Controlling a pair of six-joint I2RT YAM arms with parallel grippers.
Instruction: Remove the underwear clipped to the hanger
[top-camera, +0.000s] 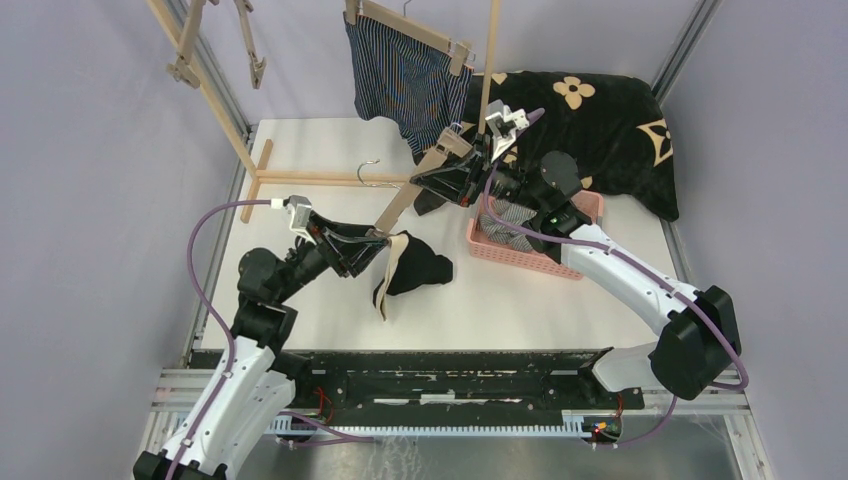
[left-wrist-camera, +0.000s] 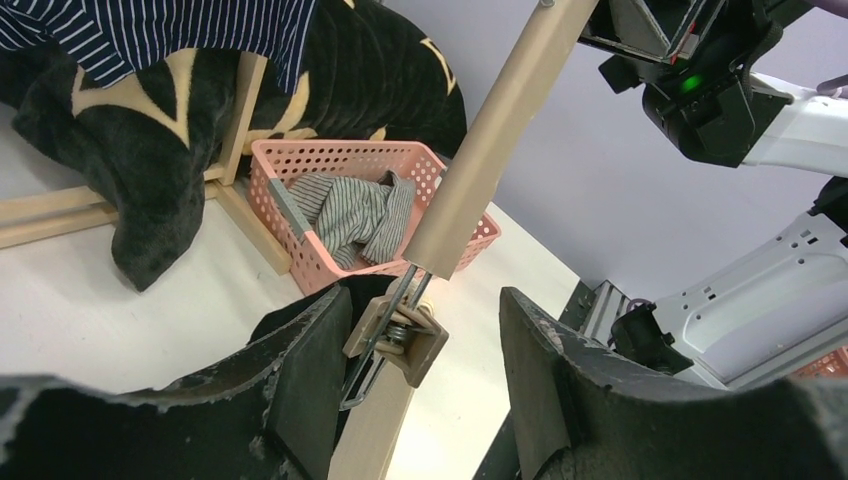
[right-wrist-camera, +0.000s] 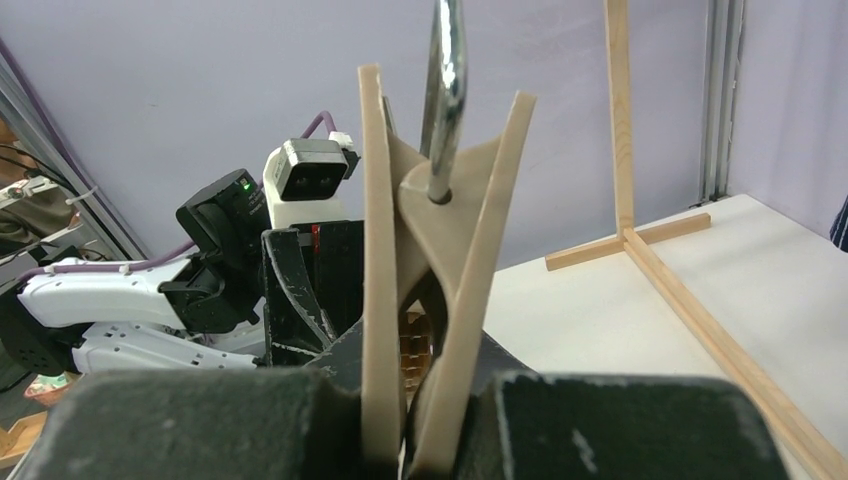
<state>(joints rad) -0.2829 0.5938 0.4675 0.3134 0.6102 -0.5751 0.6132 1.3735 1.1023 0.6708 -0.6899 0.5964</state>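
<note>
Wooden hanger (top-camera: 412, 195), clamped at its middle in my right gripper (right-wrist-camera: 412, 430), slants down to my left gripper (top-camera: 372, 245), whose fingers (left-wrist-camera: 310, 360) stand apart astride the lower clip (left-wrist-camera: 395, 340) without yet pinching it, the black underwear (top-camera: 418, 270) sagging onto the table (top-camera: 300, 150) just beyond, nearest that gripper.

I see dark navy shorts (top-camera: 405, 85) with thin pale stripes, black shorts (top-camera: 420, 270) with a beige waistband, and grey-white striped shorts (left-wrist-camera: 355, 215) in a pink basket (left-wrist-camera: 340, 160). The blanket (top-camera: 610, 115) is black with beige flowers; the hanger (top-camera: 405, 200) is light wood.
</note>
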